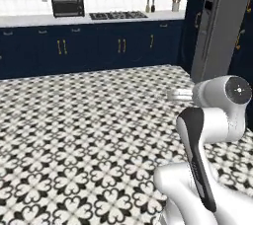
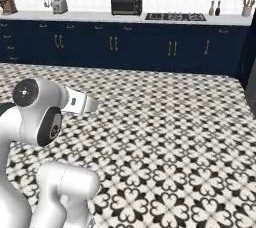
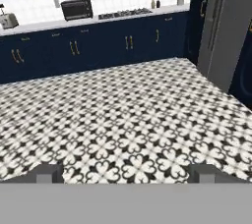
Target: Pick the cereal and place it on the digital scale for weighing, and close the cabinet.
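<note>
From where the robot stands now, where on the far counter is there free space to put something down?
The counter is bare between the toaster and the black oven. Another bare strip lies between the two bottles and the utensil holder. The right end is crowded by the utensil holder.

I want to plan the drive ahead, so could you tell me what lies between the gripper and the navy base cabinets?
Patterned tile floor alone separates the gripper from the base cabinets, per the hand view.
</note>
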### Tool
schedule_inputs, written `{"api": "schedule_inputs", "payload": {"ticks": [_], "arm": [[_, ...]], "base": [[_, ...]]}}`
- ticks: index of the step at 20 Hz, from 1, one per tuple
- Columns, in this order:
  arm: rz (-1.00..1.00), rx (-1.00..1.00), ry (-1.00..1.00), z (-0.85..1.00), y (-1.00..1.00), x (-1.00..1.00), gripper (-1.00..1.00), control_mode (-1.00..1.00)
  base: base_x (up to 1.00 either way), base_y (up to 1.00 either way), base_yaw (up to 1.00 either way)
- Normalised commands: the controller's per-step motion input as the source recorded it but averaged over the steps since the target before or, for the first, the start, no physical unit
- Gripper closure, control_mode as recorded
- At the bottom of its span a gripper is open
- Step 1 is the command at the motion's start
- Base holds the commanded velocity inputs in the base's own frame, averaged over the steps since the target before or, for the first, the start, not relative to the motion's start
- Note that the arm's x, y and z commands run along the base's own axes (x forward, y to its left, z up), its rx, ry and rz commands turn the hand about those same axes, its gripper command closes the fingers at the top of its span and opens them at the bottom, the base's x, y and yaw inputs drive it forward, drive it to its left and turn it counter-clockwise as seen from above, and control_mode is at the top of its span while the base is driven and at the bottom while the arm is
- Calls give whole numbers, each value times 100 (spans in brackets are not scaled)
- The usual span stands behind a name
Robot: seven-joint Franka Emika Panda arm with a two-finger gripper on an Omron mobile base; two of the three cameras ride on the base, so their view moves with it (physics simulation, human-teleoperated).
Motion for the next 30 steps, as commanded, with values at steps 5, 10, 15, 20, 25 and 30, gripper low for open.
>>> {"api": "schedule_inputs", "payload": {"ticks": [5, 10, 15, 20, 25, 30], "arm": [[0, 0, 0, 0, 0, 0, -100, 100], [0, 0, 0, 0, 0, 0, -100, 100], [0, 0, 0, 0, 0, 0, -100, 100], [0, 0, 0, 0, 0, 0, -100, 100], [0, 0, 0, 0, 0, 0, -100, 100], [0, 0, 0, 0, 0, 0, -100, 100]], "base": [[0, -24, -86], [2, -60, -77], [3, -45, -81], [7, -2, -86], [32, 12, -81], [89, 60, -55]]}}
